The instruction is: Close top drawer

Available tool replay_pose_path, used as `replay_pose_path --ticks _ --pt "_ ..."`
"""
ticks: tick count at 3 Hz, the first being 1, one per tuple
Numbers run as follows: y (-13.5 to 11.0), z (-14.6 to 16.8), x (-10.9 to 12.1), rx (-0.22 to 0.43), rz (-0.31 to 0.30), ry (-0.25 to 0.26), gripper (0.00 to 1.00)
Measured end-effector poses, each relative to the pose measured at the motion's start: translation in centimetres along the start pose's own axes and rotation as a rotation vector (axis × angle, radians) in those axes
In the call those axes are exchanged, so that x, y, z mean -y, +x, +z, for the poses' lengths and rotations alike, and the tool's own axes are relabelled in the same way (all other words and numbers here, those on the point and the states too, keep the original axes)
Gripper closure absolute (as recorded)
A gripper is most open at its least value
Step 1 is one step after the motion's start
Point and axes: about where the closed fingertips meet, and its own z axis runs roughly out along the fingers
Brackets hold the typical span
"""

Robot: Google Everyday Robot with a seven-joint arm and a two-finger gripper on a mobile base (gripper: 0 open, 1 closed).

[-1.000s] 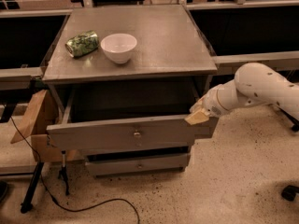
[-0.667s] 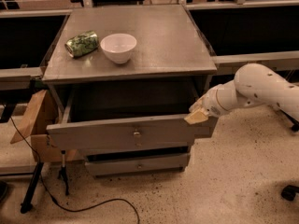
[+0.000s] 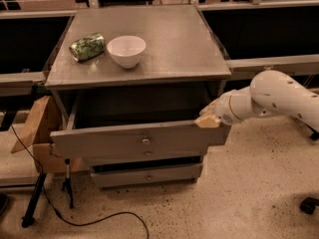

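Jutting out above two narrower drawer fronts, the top drawer stands open; the gripper touches the right end of its front panel, grip state impossible to tell. Behind, a white bowl and green can sit side by side on the tabletop.

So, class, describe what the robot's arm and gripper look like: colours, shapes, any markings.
The arm is white, made of fat rounded segments with a few small dark dots. No loose cables show. The gripper, a small tan blocky tip, sits at the right front corner of the top drawer.
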Motion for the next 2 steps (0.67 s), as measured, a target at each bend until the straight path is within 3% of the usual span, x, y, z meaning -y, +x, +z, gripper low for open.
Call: replay_pose_path --ticks 1,2 --pt "-0.2 -1.2 -0.5 0.036 0.000 0.024 0.04" --pt "0.9 -3.6 -2.5 0.066 0.005 0.027 0.00"
